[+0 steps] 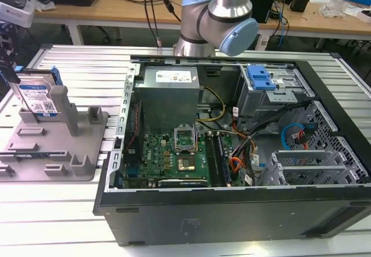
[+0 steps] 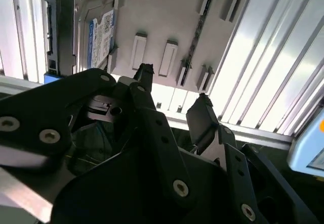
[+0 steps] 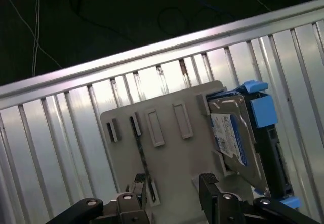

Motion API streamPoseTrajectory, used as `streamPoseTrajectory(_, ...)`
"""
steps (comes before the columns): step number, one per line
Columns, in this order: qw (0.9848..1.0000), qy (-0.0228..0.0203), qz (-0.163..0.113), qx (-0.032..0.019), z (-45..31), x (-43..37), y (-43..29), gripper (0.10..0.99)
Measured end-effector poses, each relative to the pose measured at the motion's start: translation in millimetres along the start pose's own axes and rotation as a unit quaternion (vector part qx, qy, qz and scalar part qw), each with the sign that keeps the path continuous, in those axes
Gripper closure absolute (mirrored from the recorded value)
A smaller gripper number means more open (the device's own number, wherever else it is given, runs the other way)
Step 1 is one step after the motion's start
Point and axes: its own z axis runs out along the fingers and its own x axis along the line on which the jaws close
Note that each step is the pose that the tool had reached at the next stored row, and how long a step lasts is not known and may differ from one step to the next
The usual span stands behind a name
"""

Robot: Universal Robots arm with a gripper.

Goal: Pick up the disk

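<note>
While your arm [image 1: 217,10] rises at twelve o'clock of the open case [image 1: 232,210] in the exterior view, the disk [image 1: 36,97] stands at about nine o'clock from that case. You'll find it upright on its edge at the far corner of the fixture [image 1: 64,152], label towards the camera, with blue rails along its sides. A tall post [image 1: 66,111] sits just beside it at three o'clock. The fixture lies flat on the slatted table [image 1: 75,65].

In both wrist views your gripper [image 2: 174,90] [image 3: 173,182] hangs over the fixture's slotted plate [image 2: 167,16] [image 3: 172,148], its fingers [image 2: 202,113] [image 3: 208,183] spread apart with nothing between them. The disk [image 2: 96,32] [image 3: 233,138] shows off to one side of them, near but untouched.
</note>
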Motion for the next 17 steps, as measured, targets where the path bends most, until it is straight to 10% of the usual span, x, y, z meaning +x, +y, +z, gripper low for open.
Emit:
streamPoseTrajectory(7, 0.9965, 0.0003, -0.083, 0.0105, 2.1, -0.1, -0.3, 0.545)
streamPoseTrajectory(13, 0.9960, 0.0006, -0.088, 0.0105, 2.0, -0.3, -1.1, 0.545)
streamPoseTrajectory(17, 0.9960, 0.0017, -0.088, 0.0107, 2.6, -27.3, 7.9, 0.545)
